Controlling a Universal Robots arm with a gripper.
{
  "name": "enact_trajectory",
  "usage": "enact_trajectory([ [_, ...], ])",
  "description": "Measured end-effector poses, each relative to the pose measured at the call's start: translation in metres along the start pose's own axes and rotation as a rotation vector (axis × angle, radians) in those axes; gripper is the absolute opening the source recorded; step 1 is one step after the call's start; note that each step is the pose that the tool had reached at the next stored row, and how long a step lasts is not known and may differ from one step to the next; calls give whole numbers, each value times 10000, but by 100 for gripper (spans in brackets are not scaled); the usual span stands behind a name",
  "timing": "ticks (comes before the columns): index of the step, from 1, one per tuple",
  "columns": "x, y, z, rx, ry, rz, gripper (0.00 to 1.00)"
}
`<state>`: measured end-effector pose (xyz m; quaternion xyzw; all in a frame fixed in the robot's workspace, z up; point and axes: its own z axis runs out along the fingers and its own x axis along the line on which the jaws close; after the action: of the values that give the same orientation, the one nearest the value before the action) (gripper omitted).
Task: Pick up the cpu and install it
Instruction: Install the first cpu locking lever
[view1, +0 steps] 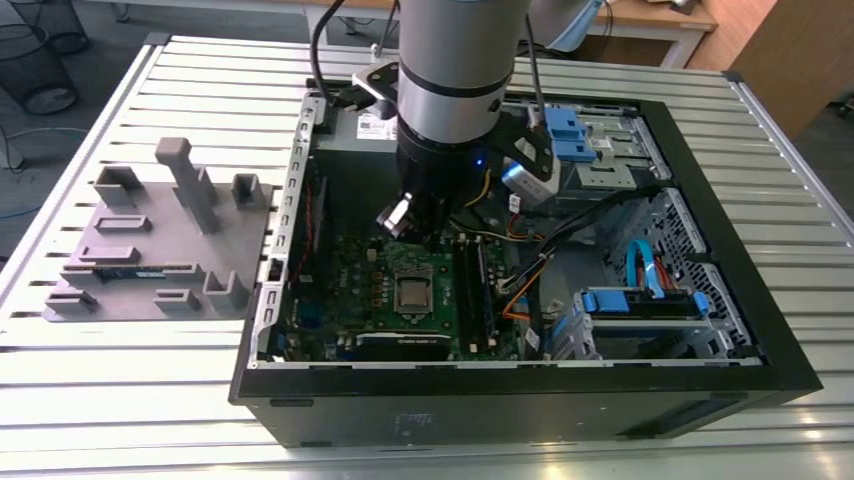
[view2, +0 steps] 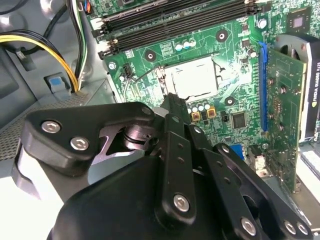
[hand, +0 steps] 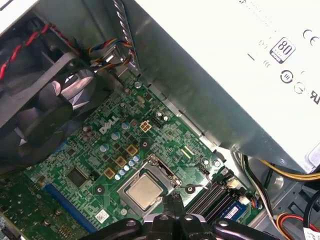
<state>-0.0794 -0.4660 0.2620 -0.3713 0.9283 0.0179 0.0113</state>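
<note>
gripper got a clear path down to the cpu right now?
Probably yes. The gripper hangs inside the open case, just above the motherboard, next to the cpu, which lies in its socket. Nothing lies between them; the yellow cables run off to one side.

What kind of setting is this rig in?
Probably a lab or workshop bench for PC assembly: an open computer case on a slatted metal table, a grey parts fixture beside it, and the cpu in the motherboard socket.
</note>
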Motion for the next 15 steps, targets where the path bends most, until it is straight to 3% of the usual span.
enact_trajectory([
  [15, -116, 90, 7, -1, -1, 1, 11],
])
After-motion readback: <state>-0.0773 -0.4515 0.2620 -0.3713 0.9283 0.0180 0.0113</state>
